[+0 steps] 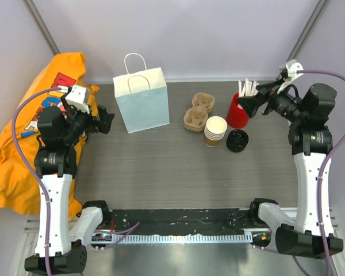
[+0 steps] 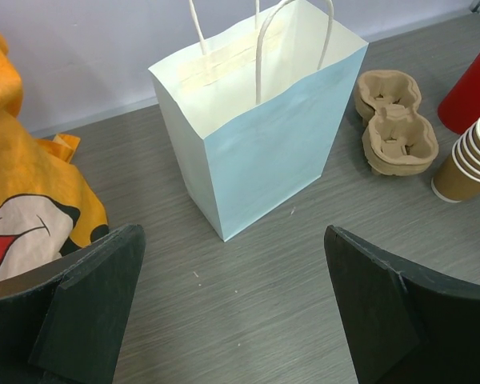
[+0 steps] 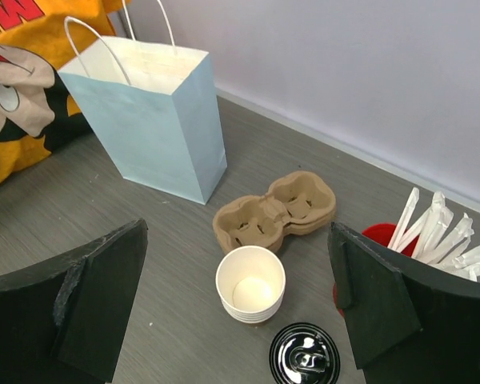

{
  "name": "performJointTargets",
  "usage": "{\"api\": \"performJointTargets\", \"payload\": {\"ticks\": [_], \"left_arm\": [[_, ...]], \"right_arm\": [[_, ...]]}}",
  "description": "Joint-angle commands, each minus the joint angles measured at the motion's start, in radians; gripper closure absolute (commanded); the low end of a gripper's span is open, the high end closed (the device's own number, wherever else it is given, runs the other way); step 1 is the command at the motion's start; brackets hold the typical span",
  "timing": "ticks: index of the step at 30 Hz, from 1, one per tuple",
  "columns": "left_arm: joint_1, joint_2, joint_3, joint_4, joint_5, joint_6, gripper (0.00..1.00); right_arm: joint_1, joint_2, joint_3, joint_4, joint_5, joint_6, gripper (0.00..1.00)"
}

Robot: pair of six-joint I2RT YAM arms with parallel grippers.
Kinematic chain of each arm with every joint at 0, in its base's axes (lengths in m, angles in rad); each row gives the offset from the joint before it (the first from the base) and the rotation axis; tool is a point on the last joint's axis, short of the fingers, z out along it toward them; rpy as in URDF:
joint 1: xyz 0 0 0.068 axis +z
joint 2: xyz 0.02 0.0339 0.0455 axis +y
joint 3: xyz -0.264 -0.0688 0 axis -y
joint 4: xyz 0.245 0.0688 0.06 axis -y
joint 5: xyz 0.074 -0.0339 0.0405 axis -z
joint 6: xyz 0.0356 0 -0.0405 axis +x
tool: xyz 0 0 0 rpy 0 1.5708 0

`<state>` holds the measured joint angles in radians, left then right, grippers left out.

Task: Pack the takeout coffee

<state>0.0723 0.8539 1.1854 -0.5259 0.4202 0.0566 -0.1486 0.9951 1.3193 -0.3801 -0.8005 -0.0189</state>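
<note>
The takeout coffee things are on the table. A stack of lidless brown cups (image 1: pixel 215 131) (image 3: pixel 250 284) stands mid-table, with loose black lids (image 1: pixel 237 140) (image 3: pixel 304 356) beside it on the right. A light blue paper bag (image 1: pixel 141 100) (image 2: pixel 256 136) (image 3: pixel 148 120) stands upright and open at the back. My left gripper (image 1: pixel 106 122) (image 2: pixel 232 236) hovers open left of the bag, nothing between its fingers. My right gripper (image 1: pixel 250 103) (image 3: pixel 238 230) hangs open above and to the right of the cups, empty too.
A brown pulp cup carrier (image 1: pixel 198 112) (image 2: pixel 392 120) (image 3: pixel 274 212) lies between bag and cups. A red cup (image 1: pixel 237 112) (image 3: pixel 384 236) holding white wrapped straws stands under the right gripper. An orange printed bag (image 1: pixel 40 115) fills the left edge.
</note>
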Motion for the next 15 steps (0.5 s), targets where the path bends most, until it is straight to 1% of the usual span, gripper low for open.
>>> {"api": "performJointTargets", "payload": {"ticks": [1, 2, 3, 6, 7, 11, 12, 13, 14, 15], "left_arm": [[0.0, 0.004, -0.003, 0.058, 0.035, 0.003, 0.0], [0.0, 0.008, -0.006, 0.06, 0.035, 0.003, 0.0], [0.0, 0.011, -0.007, 0.058, 0.04, 0.005, 0.0], [0.001, 0.023, -0.013, 0.06, 0.049, 0.011, 0.01], [0.0, 0.027, -0.017, 0.061, 0.049, 0.012, 0.0], [0.0, 0.033, -0.036, 0.056, 0.034, 0.025, 0.0], [0.001, 0.03, -0.043, 0.055, 0.028, 0.026, 0.0], [0.001, 0.03, -0.049, 0.053, 0.022, 0.034, 0.0], [0.001, 0.031, -0.059, 0.05, 0.012, 0.037, 0.0], [0.0, 0.031, -0.066, 0.05, 0.005, 0.041, 0.0]], "right_arm": [[0.078, 0.054, 0.086, -0.055, 0.11, -0.093, 0.0], [0.128, 0.086, 0.11, -0.092, 0.138, -0.111, 0.0], [0.148, 0.102, 0.124, -0.111, 0.197, -0.133, 0.0], [0.249, 0.184, 0.188, -0.172, 0.273, -0.191, 0.01], [0.268, 0.206, 0.223, -0.196, 0.32, -0.211, 0.0], [0.342, 0.344, 0.325, -0.247, 0.406, -0.268, 0.0], [0.356, 0.412, 0.359, -0.27, 0.425, -0.289, 0.01], [0.388, 0.462, 0.438, -0.329, 0.457, -0.311, 0.0], [0.4, 0.505, 0.481, -0.362, 0.477, -0.355, 0.0], [0.409, 0.598, 0.527, -0.387, 0.494, -0.365, 0.01]]}}
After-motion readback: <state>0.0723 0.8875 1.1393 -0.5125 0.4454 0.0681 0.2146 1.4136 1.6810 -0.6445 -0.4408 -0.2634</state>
